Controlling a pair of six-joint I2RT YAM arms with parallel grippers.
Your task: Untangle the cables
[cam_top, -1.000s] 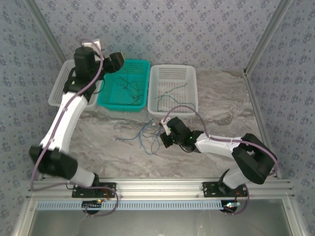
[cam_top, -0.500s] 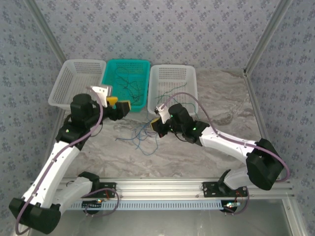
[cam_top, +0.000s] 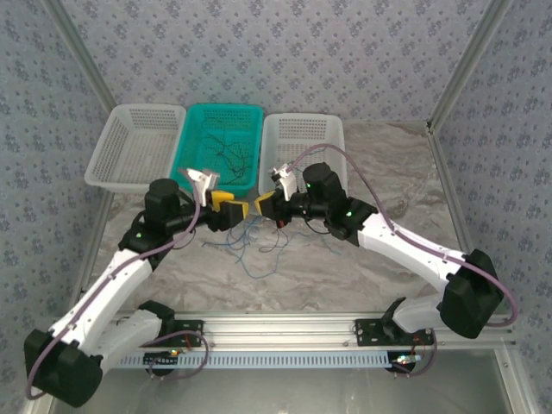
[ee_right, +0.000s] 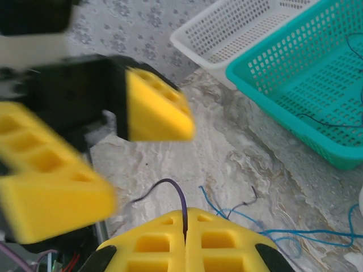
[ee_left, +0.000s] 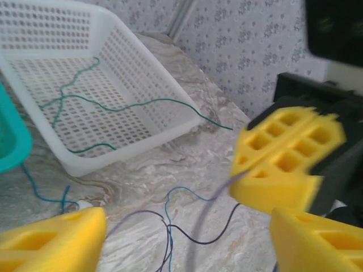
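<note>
left jaws: open wide | right jaws: closed on dark purple cable (ee_right: 182, 205)

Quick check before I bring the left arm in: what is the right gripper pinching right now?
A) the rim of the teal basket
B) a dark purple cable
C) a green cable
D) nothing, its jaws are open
B: in the right wrist view the right gripper is shut, and a dark purple cable arcs up out of the seam between its yellow pads.

Robot lab cell, aluminium frame (cam_top: 285, 326), papered walls (cam_top: 285, 52)
</note>
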